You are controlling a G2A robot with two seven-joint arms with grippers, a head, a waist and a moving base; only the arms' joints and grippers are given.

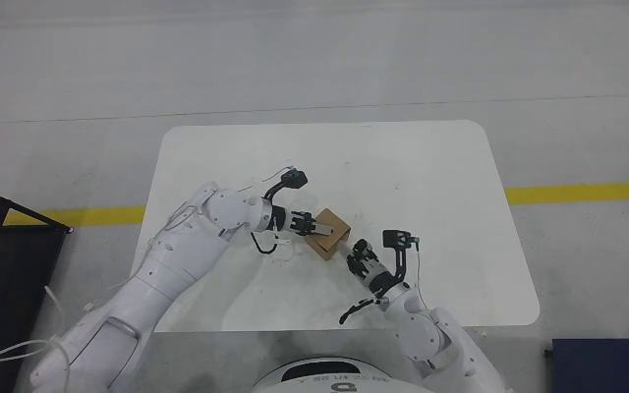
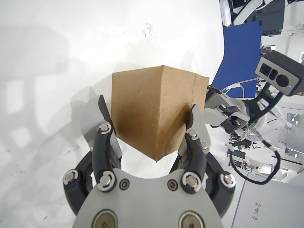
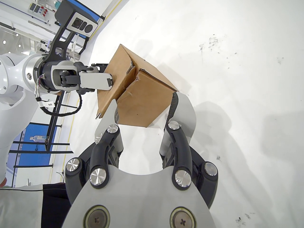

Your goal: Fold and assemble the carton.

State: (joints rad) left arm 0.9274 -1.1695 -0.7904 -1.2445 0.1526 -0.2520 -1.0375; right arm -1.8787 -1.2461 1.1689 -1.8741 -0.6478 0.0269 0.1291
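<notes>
Left jaws clamp the brown carton (image 2: 152, 110) at its left corner, right jaws are at its near right side, white worktop (image 2: 59, 48) beyond.

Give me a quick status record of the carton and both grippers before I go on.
carton: brown, formed into a box, over the middle of the table
end flaps: folded in, with the seam between them gaping
left gripper: shut on carton, across its side faces
right gripper: at the carton's opposite end; grip unclear
table surface: white, scuffed
</notes>
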